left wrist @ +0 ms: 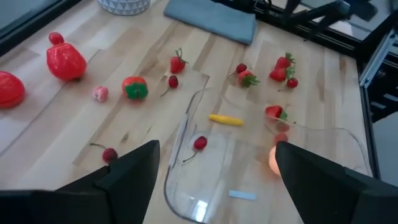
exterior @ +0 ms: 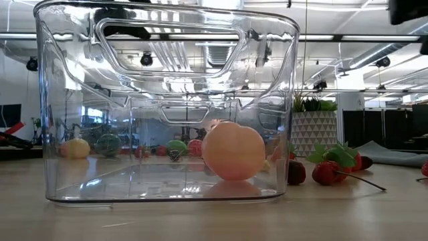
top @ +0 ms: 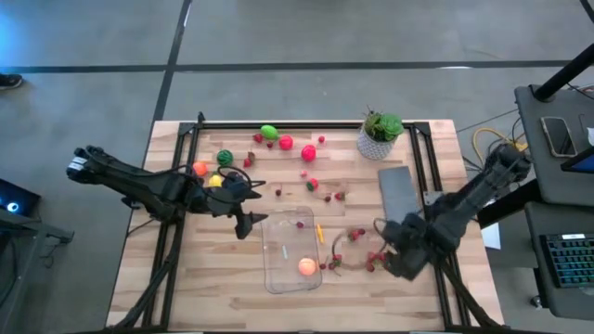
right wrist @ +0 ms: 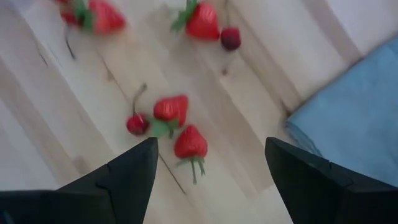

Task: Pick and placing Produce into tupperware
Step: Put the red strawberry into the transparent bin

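Strawberries [right wrist: 189, 142] clustered tight at 3 o'clock of tupperware [top: 291, 250], liable to scatter if wide-open, empty right hand [right wrist: 211, 177] descends off-centre; left hand [left wrist: 217, 180] likewise open, empty.

The wooden table [top: 186, 278] carries the clear tupperware [top: 290, 250], scattered Produce [top: 306, 153], a grey cloth [top: 401, 193] and a far-right potted plant [top: 380, 134].

One tupperware [top: 290, 250] (clear), one peach [top: 306, 266] inside
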Robot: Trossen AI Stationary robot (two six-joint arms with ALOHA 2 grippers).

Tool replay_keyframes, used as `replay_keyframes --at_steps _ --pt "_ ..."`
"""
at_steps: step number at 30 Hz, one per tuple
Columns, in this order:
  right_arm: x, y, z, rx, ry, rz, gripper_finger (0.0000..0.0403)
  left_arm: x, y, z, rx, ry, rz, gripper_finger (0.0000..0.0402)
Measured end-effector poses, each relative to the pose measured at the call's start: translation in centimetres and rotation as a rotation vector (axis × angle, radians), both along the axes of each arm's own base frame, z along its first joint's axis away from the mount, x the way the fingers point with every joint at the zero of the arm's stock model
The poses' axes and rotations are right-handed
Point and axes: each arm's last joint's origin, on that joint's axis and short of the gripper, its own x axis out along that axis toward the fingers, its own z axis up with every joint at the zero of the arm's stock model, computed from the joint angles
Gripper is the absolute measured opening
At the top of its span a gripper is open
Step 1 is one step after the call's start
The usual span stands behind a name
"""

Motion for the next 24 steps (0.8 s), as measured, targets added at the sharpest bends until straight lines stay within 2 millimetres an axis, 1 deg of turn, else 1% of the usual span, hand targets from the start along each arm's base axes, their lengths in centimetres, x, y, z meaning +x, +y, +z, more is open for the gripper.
replay_keyframes --at_steps 3,7,11,18,24 --pt "0.1 1.4 -1.9 -0.075 0.071 0.082 0.0288 -0.2 0.1 -0.7 0.002 0.018 0.003 0.0306" --pt "0.6 2.4 -4.1 -0.144 0.166 0.158 0.0287 -0.4 0.1 -1.2 0.003 0.029 0.004 0.0306" --pt "1.2 2.9 -5.3 -0.183 0.195 0.213 0.0277 -0.4 0.1 -1.2 0.007 0.028 0.01 0.0306" --pt "2.1 3.8 -7.1 -0.141 0.137 0.272 0.0254 -0.3 0.3 -1.3 0.033 0.026 0.037 0.0306" --pt "1.8 3.6 -8.3 -0.15 0.163 0.265 0.0246 -0.4 0.3 -1.4 0.044 0.027 0.049 0.0306"
